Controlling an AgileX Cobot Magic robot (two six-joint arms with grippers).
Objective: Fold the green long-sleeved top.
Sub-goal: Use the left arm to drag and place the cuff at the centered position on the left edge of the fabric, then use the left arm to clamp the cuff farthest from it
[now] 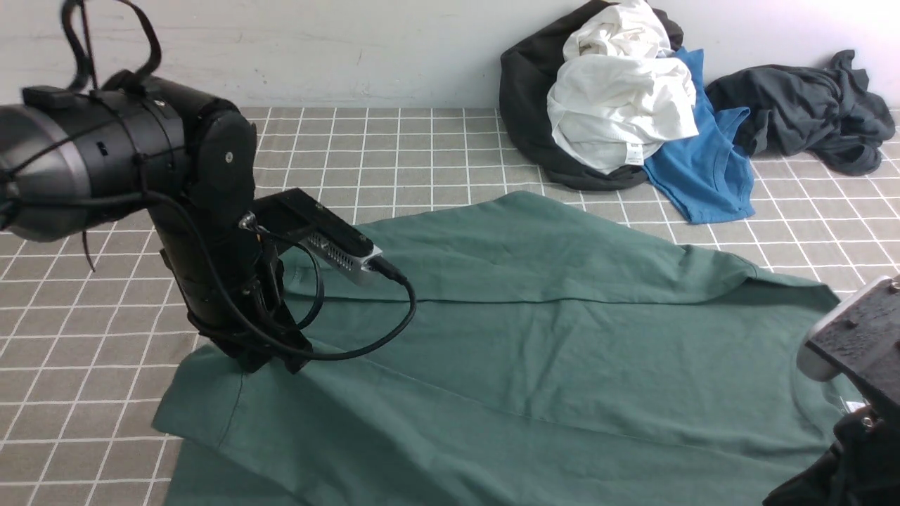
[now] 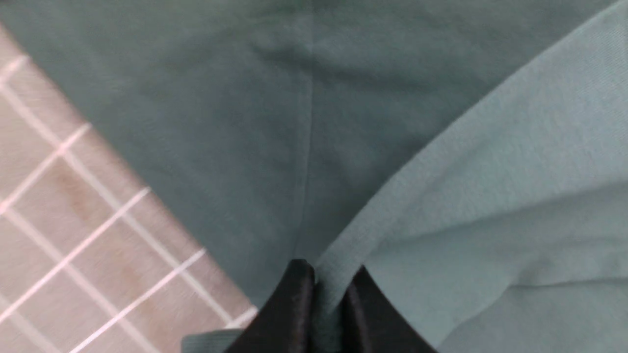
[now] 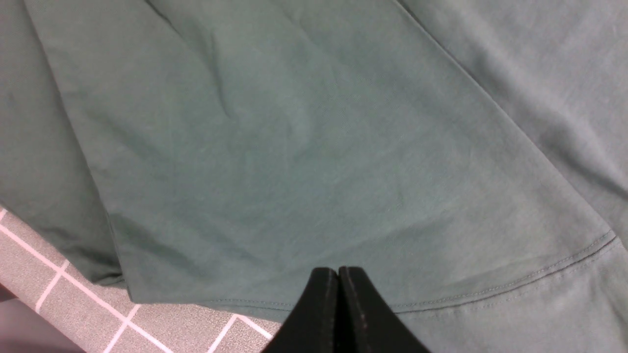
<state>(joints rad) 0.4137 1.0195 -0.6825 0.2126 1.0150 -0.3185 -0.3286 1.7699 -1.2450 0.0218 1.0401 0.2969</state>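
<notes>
Here's the green top [image 1: 562,351], a big muted grey-green piece spread mostly flat over the checked table [image 1: 422,154]. The cotton is smooth, with long soft creases, and one straight fold line runs across its middle where a far flap lies over the body. Its long axis goes across the table from the robot's left to its right, with the left corner closer to the robot. A curved seam shows at the right end by the right arm [image 1: 854,337], but I can't tell for sure which end is the neck. Down at that left corner the left pincer [image 2: 329,274] is closed on the top, with a lighter fold of cloth nipped between its black fingers beside a straight seam. The right pincer [image 3: 338,272] is shut with its tips pressed together just over a stitched hem, and it has no cloth. As for the edges, the near side of the top runs out of the bottom of the front view. Bare checked cloth lies to the left and along the far side. At the far right a heap sits against the wall: a white garment [image 1: 619,98] on a black one [image 1: 524,105], a blue T-shirt [image 1: 703,176] just beside the top's far edge, and a dark grey garment [image 1: 801,112] further right.
</notes>
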